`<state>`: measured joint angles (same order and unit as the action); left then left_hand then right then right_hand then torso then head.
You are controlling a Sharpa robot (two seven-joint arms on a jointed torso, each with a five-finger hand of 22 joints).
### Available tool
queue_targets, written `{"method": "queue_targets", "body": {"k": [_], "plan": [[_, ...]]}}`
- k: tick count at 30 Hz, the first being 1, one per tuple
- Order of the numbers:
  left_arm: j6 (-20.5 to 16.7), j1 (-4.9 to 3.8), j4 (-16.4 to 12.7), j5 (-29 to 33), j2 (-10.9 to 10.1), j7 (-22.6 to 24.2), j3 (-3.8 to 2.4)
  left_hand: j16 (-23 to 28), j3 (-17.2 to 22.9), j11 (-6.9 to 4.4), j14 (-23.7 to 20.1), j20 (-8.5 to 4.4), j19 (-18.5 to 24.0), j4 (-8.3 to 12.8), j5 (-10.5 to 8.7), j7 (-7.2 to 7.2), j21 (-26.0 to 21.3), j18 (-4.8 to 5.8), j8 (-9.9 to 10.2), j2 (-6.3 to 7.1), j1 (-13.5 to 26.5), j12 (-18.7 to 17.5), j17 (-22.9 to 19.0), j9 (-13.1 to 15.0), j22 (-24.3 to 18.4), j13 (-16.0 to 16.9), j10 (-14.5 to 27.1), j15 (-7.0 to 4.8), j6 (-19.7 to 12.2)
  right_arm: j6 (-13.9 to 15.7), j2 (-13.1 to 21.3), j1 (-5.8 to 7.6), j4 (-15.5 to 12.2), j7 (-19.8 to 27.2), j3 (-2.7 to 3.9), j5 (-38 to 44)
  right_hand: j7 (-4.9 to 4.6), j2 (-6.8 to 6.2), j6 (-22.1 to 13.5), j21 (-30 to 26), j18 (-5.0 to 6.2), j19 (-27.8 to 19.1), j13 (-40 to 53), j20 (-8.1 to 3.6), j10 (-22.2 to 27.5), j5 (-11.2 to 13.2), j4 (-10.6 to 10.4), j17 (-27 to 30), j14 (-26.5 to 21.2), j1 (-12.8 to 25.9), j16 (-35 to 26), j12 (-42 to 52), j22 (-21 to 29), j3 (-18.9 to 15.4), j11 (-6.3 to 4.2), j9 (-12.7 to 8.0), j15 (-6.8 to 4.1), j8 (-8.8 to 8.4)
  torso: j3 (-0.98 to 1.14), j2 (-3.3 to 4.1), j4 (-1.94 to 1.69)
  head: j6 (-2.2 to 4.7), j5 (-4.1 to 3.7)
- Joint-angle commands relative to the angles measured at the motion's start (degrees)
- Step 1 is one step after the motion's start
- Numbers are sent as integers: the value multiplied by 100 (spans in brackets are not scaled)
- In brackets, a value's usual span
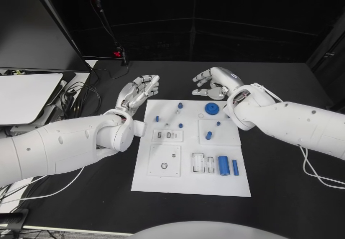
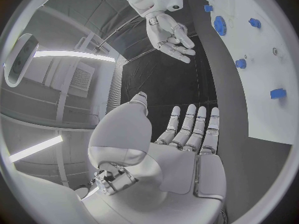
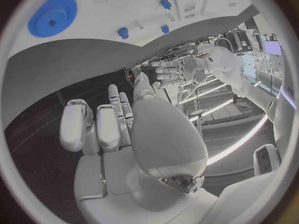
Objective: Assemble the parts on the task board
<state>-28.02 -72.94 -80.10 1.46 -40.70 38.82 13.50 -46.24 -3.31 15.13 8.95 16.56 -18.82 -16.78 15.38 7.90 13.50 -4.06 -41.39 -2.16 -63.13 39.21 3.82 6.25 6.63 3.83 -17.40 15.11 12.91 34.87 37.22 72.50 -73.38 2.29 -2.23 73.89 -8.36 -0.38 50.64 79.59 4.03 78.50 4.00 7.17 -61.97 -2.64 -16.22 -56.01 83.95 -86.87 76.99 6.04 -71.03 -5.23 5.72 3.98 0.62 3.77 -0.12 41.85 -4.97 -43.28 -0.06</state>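
Observation:
The white task board [image 1: 190, 186] lies in the middle of the black table. A blue gear [image 1: 211, 108] sits near its far edge, with small blue pegs [image 1: 157, 119] [image 1: 208, 135] scattered around it. Two blue cylinders [image 1: 224, 165] lie side by side near the front right. My left hand [image 1: 140, 89] hovers past the board's far left corner, fingers apart, holding nothing. My right hand [image 1: 213, 82] hangs beyond the far edge behind the gear, fingers loosely spread and empty. The left wrist view shows the left hand's flat palm [image 2: 181, 149], the right hand [image 2: 168, 35] and the gear [image 2: 219, 25]. The right wrist view shows the right hand [image 3: 118, 129], the gear [image 3: 52, 15] and the left hand [image 3: 181, 69].
A white tabletop [image 1: 25, 94] with cables [image 1: 76, 92] stands at the left of the table. A dark monitor [image 1: 43, 35] and a stand with a red light [image 1: 117, 52] are at the back left. Bare black table [image 1: 287, 199] lies to the right of the board.

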Motion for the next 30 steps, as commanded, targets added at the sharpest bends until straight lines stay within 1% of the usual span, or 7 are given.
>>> {"method": "queue_targets", "body": {"k": [1,10,14,15,20,28,30], "plan": [[97,5,35,-44,19,1170,-4,-38,-34,13,-38,1,42,7,40,919,29,-111,-29,-55,-13,31,-7,-7,5,-6,33,8,-5,467,270,23,-274,665,3,-1059,41,-27,-158,-65,67,-47,33,-20,-90,-27,-1,49,-4,173,-57,117,53,-41,-49,-9,2,-10,-15,-23,48,34,-68],[127,35,94,-44,41,1159,-4,-38,-36,13,-39,2,47,7,42,919,27,-111,-30,-57,-16,32,-7,-9,4,-6,33,8,-6,-236,889,29,-638,590,-7,-1235,346,-276,-935,-1227,362,-1348,935,-148,-274,-37,7,1532,-978,745,-970,1591,1401,111,-244,-15,-84,-4,-12,-23,62,120,-457],[133,41,98,-44,32,1152,-4,-39,-37,13,-40,2,49,8,44,919,26,-110,-31,-58,-19,33,-7,-10,4,-6,33,8,-6,-393,985,28,-593,544,-10,-1249,531,7,-1072,-1815,495,-2320,5387,-135,1389,-73,61,-544,-1190,1158,423,6681,1802,145,-244,-4,-17,-28,-21,-29,51,136,-567],[135,42,97,-44,31,1151,-4,-39,-38,13,-40,2,50,8,45,919,27,-110,-31,-59,-19,34,-7,-10,4,-6,33,8,-6,-403,993,27,-566,536,-10,-1251,612,-122,-875,-1781,446,-2301,5808,-85,859,-360,18,-891,-991,1226,539,6909,1731,29,-279,31,-26,46,-23,-30,54,141,-583],[144,45,87,-44,29,1152,-4,-39,-38,13,-40,2,50,8,45,919,27,-110,-31,-59,-19,34,-7,-10,4,-6,33,8,-6,-456,961,19,-399,476,-13,-1247,604,-103,-504,-863,248,-1580,8483,-60,-2628,-763,-21,-3399,605,1424,1301,8367,527,-279,-295,59,-4,92,-17,-22,32,173,-642],[152,47,68,-44,18,1155,-4,-39,-40,13,-42,1,56,8,48,919,24,-110,-32,-61,-23,36,-7,-12,3,-5,31,9,-5,-690,844,-8,-133,158,-14,-843,400,-260,-345,1041,-403,1150,8600,-185,-2803,-774,-40,-3399,605,1527,1301,8396,-1897,-154,-496,60,-187,90,-18,-20,31,182,-643],[150,47,65,-44,10,1157,-4,-39,-40,13,-42,1,56,8,48,919,24,-110,-32,-61,-23,36,-7,-12,3,-5,31,9,-5,-804,793,-18,-27,5,-15,-581,164,-481,-325,1041,-403,1150,8600,-171,-2803,-783,-62,-3399,605,1478,1301,8396,-1897,81,-377,86,-132,183,-15,-19,34,174,-632]]}}
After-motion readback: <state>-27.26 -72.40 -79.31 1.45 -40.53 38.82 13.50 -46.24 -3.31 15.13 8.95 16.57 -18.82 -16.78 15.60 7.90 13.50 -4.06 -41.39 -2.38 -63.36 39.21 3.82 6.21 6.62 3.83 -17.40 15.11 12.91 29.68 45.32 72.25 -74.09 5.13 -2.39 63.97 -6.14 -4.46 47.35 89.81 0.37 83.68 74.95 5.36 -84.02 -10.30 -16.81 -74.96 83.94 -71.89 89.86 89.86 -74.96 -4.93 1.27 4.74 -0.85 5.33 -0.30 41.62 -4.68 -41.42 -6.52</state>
